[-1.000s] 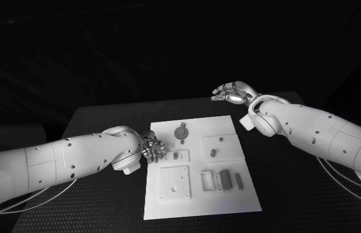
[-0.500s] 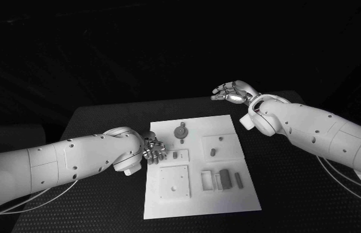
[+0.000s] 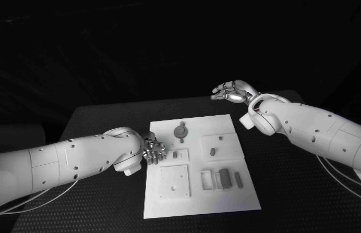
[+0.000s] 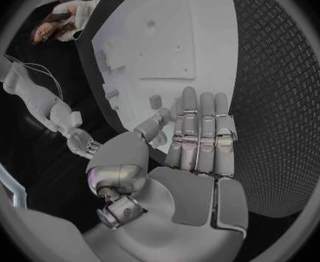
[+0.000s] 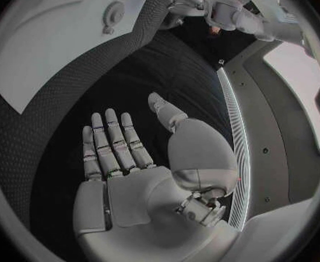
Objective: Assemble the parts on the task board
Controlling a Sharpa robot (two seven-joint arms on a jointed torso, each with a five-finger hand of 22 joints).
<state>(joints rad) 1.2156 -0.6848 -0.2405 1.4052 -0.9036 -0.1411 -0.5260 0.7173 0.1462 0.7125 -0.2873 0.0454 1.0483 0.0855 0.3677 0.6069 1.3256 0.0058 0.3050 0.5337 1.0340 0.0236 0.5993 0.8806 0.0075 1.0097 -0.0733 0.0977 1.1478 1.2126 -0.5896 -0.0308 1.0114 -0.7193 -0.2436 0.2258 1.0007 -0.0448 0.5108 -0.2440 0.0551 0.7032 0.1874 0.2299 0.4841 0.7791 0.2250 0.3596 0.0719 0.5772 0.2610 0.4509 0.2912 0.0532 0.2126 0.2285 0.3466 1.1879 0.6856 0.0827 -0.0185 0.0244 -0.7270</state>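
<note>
Silver left hand [image 3: 154, 149] partly curled at task board [image 3: 226, 196] edge — right hand [image 3: 233, 92] raised, empty.

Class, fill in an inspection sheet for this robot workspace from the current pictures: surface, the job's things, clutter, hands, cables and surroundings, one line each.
Surface: black table with a textured top.
Job's things: white task board lies mid-table; a round part sits near its far edge, an oval part in a square recess on the right, several upright parts in the right near section.
Clutter: nothing seen.
Hands: left hand partly open, fingers partly curled, at the board's left edge, holding nothing; right hand open, raised near the table's far edge, holding nothing.
Cables: thin white cables run beneath the left arm.
Surroundings: dark; nothing seen beyond the table in the head view.
</note>
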